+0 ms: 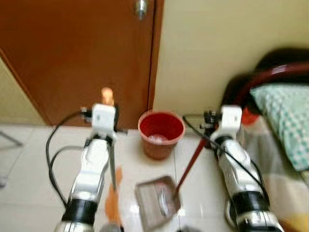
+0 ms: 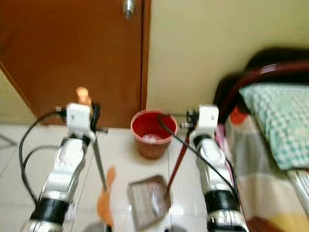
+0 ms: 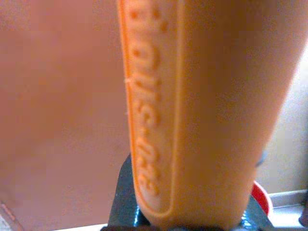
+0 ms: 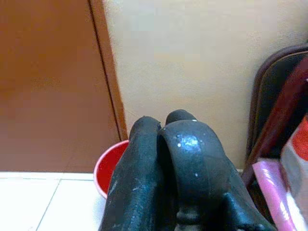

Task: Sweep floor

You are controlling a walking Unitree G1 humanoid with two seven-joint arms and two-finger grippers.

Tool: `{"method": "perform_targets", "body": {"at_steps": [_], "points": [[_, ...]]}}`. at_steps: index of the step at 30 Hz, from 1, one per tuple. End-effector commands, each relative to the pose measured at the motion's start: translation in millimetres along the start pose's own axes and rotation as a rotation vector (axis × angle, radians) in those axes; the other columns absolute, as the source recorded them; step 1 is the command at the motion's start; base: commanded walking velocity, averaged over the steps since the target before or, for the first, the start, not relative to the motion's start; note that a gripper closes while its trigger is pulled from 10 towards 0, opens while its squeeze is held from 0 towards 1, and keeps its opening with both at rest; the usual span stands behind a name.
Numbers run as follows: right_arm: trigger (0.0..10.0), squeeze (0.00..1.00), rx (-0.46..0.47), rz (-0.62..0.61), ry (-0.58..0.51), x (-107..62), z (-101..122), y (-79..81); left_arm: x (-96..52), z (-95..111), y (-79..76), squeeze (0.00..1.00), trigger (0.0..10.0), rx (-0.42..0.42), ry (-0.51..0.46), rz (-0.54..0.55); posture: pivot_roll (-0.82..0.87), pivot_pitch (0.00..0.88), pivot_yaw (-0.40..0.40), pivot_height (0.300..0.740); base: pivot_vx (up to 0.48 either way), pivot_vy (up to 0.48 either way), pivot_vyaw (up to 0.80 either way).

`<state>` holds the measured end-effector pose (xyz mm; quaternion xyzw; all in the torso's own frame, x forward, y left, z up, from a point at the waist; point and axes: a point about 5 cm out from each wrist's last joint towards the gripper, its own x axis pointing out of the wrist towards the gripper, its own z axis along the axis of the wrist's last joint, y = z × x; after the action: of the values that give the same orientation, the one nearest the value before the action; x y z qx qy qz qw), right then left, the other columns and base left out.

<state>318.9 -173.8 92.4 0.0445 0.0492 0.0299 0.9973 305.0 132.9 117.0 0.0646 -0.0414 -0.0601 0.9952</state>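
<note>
My left gripper (image 1: 107,107) is shut on the orange grip (image 3: 192,110) of a broom. Its thin metal rod (image 1: 112,166) runs down to an orange brush head (image 1: 113,202) on the floor between my arms. My right gripper (image 1: 211,126) is shut on the top of a dustpan's red handle (image 1: 190,164), and the two black fingers (image 4: 144,163) press together. The grey dustpan (image 1: 157,200) rests on the white tiles, just right of the brush. A red bucket (image 1: 161,133) with something pale inside stands beyond the pan, against the wall.
A brown door (image 1: 72,48) with a metal knob (image 1: 141,7) stands ahead on the left, and a cream wall (image 1: 217,43) to its right. A bed (image 1: 282,145) with a checked pillow and dark red headboard lines the right side. Black cables hang off both arms.
</note>
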Motion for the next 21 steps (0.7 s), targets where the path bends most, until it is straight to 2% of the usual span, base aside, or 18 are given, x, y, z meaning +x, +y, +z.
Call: {"method": "perform_targets", "body": {"at_steps": [1,9,16,21], "points": [[10.0,0.0,0.004,0.009,-0.05,4.0,13,4.3,0.7,2,4.6,0.0,10.0,0.001,-0.007,0.006,0.02,0.0,-0.039,0.74,0.0,0.0,0.0],[10.0,0.0,-0.006,0.001,-0.049,6.0,16,4.9,-0.2,3,12.5,0.0,10.0,-0.003,-0.003,0.043,0.01,0.0,-0.015,0.74,0.0,0.0,0.0],[10.0,0.0,-0.093,0.013,0.123,-3.1,-1,-6.5,-7.1,-2,18.1,0.0,10.0,-0.009,0.025,0.065,0.01,0.0,-0.023,0.74,0.0,0.0,0.0],[10.0,0.0,-0.159,0.028,0.165,-11.6,-2,-13.7,-5.1,-2,16.9,0.0,10.0,-0.002,0.03,0.054,0.0,0.0,-0.021,0.74,0.0,0.0,0.0]]}}
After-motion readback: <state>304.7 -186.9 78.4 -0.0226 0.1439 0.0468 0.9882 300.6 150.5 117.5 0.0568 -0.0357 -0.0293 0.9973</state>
